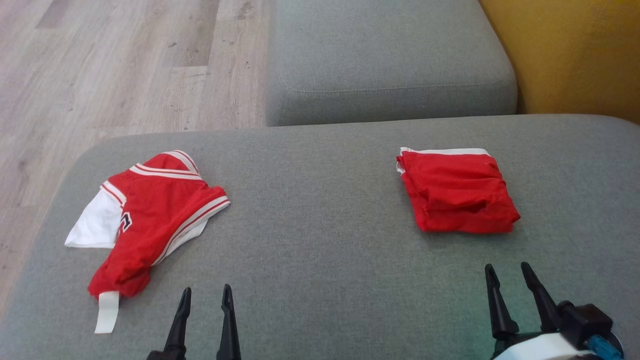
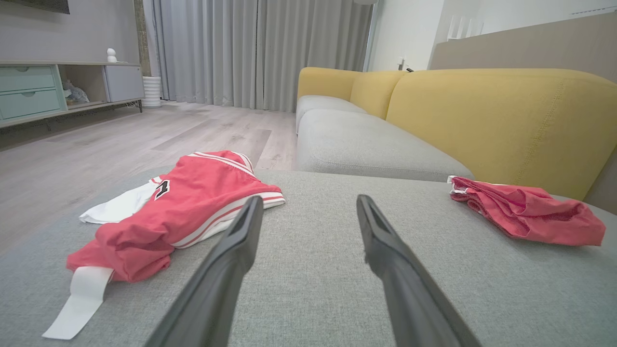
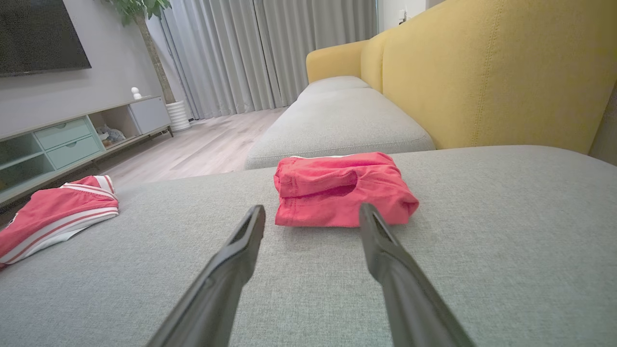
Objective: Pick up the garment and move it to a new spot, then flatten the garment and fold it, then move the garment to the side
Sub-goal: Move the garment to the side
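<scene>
**Q.** Where do the garments lie, and why as they do?

**A.** Head view. The red jersey, white-trimmed, lies rumpled at 9 o'clock on the grey sofa seat, near its floor-side edge. A white undershirt spills from beneath it and a white strip trails off its near end. It is unflattened, so it reads as the piece awaiting pickup. The folded red garment sits at 3 o'clock, well apart from it, squared into a compact stack. Judged from its shape, its folding is finished and it is parked aside.

**Q.** And the tools?

**A.** The left tool hangs at 7 o'clock, the right tool at 5 o'clock. Both are released, fingers spread, grasping nothing, and both are clear of the cloth. The jersey lies toward 11 o'clock of the left tool, so that arm seems the natural one to reach it.

**Q.** What surrounds the work, and what obstructs it?

**A.** A second grey cushion lies at 12 o'clock, a yellow backrest at 2 o'clock and wooden floor at 10 o'clock. Open seat separates the garments, and nothing lies between either tool and the jersey. The likeliest hazards are the loose undershirt separating on lifting and the nearby seat edge.
</scene>
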Available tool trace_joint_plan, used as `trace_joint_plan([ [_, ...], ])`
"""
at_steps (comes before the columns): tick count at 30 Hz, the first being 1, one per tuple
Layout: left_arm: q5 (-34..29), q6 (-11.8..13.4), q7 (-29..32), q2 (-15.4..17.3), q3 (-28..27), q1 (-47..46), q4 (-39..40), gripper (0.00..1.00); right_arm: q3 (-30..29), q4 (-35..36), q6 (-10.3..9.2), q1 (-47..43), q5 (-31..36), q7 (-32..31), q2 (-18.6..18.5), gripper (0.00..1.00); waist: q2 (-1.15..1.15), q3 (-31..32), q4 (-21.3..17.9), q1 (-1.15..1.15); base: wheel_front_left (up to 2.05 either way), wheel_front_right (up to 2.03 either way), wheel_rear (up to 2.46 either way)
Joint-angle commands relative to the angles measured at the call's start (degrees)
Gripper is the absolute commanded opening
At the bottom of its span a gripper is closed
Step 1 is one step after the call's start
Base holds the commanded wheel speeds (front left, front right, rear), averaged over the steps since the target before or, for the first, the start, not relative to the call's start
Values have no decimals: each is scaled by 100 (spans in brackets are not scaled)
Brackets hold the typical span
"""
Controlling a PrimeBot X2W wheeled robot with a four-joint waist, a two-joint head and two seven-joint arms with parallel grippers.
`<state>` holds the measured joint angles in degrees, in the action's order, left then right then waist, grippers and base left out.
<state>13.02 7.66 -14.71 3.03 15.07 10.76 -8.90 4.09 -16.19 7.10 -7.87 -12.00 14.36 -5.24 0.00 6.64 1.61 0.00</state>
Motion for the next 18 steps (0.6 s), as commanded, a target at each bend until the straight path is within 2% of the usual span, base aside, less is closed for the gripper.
trace_joint_plan([
  [1,-71,61,-29,-15,-182,-268,181,100,120,189,39,214,55,63,-9,100,0,-4,-7,0,0,0,0],
  [11,-116,32,-29,-15,-168,-320,273,100,-48,192,39,441,162,63,18,100,0,-280,-86,0,0,0,0],
  [18,-164,34,-29,-15,-31,-601,497,100,-178,-269,39,1420,27,63,-235,100,0,-953,-97,0,0,0,0],
])
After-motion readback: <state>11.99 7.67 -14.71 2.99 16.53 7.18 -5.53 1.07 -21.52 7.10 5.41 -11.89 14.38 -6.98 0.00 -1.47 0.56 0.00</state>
